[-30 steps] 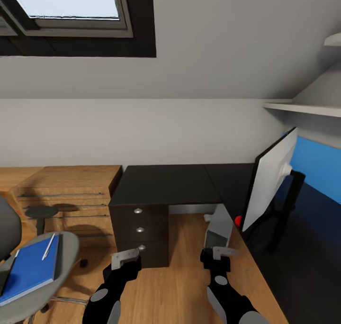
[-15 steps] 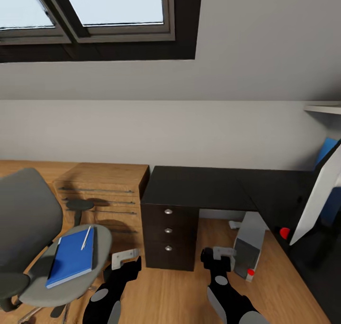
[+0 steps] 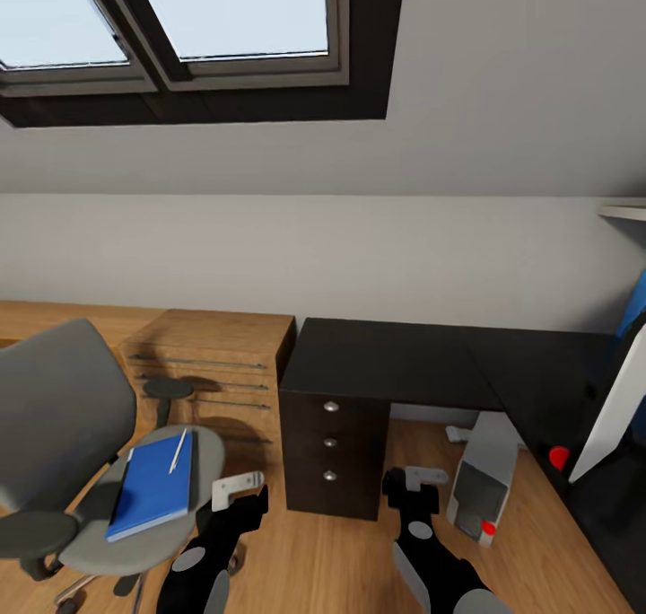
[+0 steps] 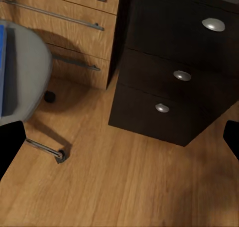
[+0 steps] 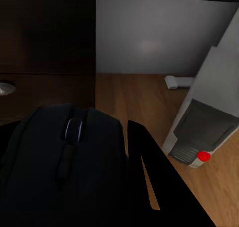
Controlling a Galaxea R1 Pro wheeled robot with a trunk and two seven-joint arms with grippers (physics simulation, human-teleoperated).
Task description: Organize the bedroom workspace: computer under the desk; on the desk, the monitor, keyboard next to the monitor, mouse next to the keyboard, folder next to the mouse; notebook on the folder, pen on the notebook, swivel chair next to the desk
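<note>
The grey padded swivel chair (image 3: 67,443) is standing at the near left, its tall back toward the left. A flat blue rectangular folder or notebook (image 3: 154,486) is lying on its seat with the long axis running near to far, and a thin white pen (image 3: 178,450) is resting on the far end of it, pointing roughly the same way.

The left gripper (image 3: 238,490) is hanging just right of the chair seat, apart from the blue book; the left wrist view is showing its two dark fingertips (image 4: 10,145) at opposite edges, spread wide with nothing between them.

The right gripper (image 3: 422,479) is hovering over the wooden floor (image 3: 359,560), and the right wrist view is revealing what the head view is not: a black computer mouse (image 5: 67,157) with a scroll wheel, clamped in its fingers.

The long black-topped desk (image 3: 395,358) with its black three-drawer unit (image 3: 330,452) is standing ahead. The light grey tower computer (image 3: 484,488) is sitting on the floor under it, just right of the right gripper, its darker front facing near. The pale-backed monitor (image 3: 619,407) is sitting on the desk at the far right edge.
</note>
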